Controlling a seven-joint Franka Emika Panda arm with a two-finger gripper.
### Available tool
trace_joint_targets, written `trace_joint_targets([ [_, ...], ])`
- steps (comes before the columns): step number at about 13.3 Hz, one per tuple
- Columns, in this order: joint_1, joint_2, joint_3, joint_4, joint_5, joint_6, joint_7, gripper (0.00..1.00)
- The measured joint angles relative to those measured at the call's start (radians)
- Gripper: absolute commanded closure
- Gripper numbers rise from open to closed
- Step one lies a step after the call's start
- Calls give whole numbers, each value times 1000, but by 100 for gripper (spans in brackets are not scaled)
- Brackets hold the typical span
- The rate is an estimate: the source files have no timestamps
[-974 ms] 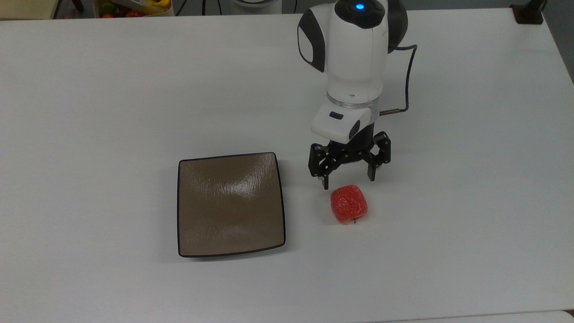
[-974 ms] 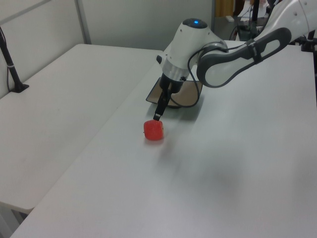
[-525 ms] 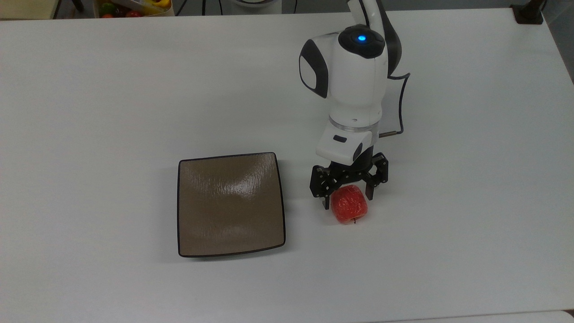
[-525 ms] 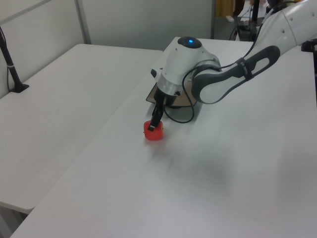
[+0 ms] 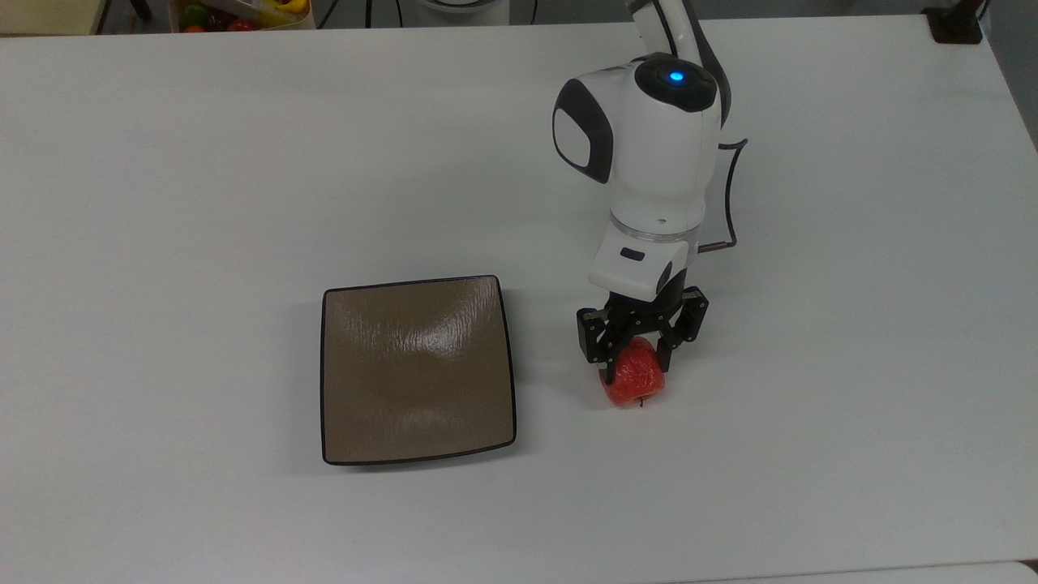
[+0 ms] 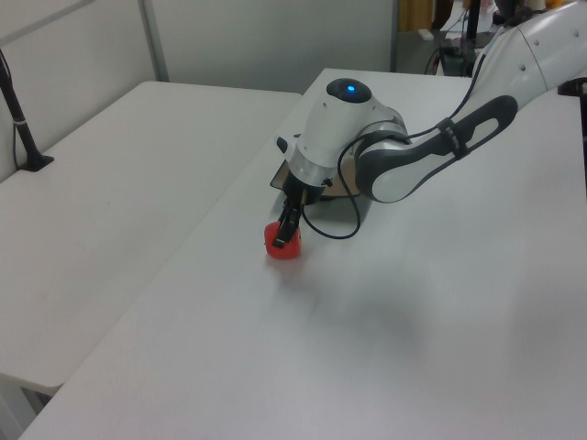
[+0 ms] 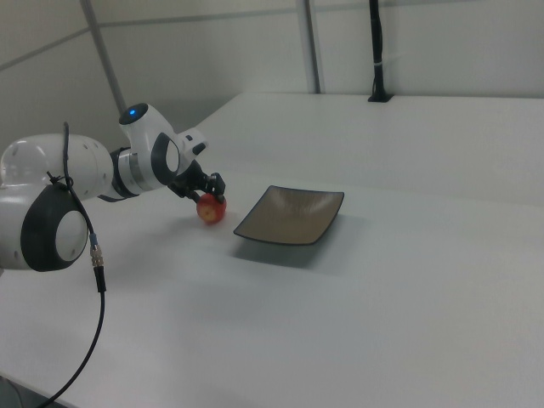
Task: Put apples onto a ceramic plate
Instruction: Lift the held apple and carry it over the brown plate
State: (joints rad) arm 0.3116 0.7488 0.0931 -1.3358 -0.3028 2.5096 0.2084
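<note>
The red-orange apple [image 5: 636, 381] lies on the white table, to the right of the plate in the top view. My gripper [image 5: 633, 365] points down over it, its black fingers astride the apple's two sides, closing but not yet shut on it. The apple [image 6: 284, 247] still touches the tabletop, with the gripper [image 6: 286, 236] on top of it. The square brown ceramic plate [image 5: 418, 369] with a thin black rim stands bare, a short gap from the apple. In the right view the apple [image 7: 210, 210] sits just left of the plate [image 7: 291, 214], under the gripper [image 7: 211, 197].
A box of coloured produce [image 5: 235, 12] sits past the table's far edge at the top view's upper left. A black post base [image 5: 957, 24] stands at the upper right corner. A cable [image 5: 734, 186] loops beside the wrist.
The arm came down and forward over the apple. The fingers went from wide open behind it to straddling it, then began to draw in. Apple and plate stayed put.
</note>
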Motion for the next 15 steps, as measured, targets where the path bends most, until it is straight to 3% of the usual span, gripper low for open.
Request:
trace_joint_targets([
  [6, -15, -31, -1, 23, -1, 0, 13, 68],
  [9, -57, -62, -10, 23, -1, 0, 16, 68],
  [13, -115, -76, -88, 21, -1, 0, 16, 67],
  [14, -130, -76, -94, 19, -1, 0, 16, 56],
  [15, -152, -76, -97, 16, -1, 0, 16, 35],
])
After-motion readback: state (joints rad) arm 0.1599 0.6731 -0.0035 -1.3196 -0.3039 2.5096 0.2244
